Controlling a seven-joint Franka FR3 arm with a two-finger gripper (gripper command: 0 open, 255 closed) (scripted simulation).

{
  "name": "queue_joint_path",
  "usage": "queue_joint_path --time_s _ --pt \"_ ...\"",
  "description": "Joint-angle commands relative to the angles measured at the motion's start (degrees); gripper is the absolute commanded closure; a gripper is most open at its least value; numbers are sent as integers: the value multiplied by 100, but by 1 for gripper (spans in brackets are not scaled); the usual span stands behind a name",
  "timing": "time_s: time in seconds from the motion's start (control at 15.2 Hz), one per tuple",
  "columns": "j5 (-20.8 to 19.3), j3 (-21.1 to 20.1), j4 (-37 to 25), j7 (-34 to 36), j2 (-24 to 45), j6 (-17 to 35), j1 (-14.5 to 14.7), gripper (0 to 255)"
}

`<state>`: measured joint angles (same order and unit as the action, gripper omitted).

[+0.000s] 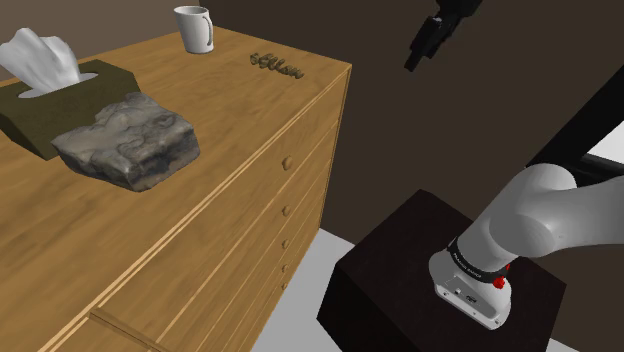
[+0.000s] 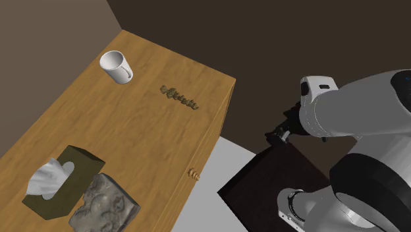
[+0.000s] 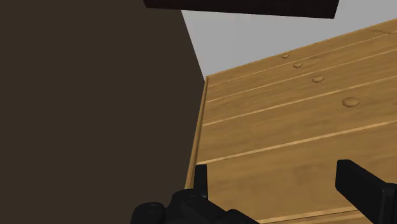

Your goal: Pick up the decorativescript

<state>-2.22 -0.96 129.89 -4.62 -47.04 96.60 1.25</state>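
In the shoulder view, the decorative script, a small dark row of lettering, lies flat on the wooden surface, the top of a chest of drawers, near its far edge. A white mug stands upright towards this view's left of it, well apart. Nearer the camera sit an olive tissue box and, touching it, a grey rough stone. The black tool hangs high in the air off the surface's right side, apart from the script, above the dark stand. In the second exterior view, the script lies close to the surface's edge above the drawers, the mug stands upright, and the tool sits beyond that edge, over the stand. In the wrist view, the tool is open, its fingers standing wide apart with nothing between them, facing the drawer fronts and their round knobs.
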Motion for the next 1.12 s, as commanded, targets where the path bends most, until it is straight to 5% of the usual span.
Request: queue_joint_path --time_s 0.0,1.06 --pt "0 0 0 0 0 0 0 0" --pt "66 -729 -3235 895 3990 -47 114 0"
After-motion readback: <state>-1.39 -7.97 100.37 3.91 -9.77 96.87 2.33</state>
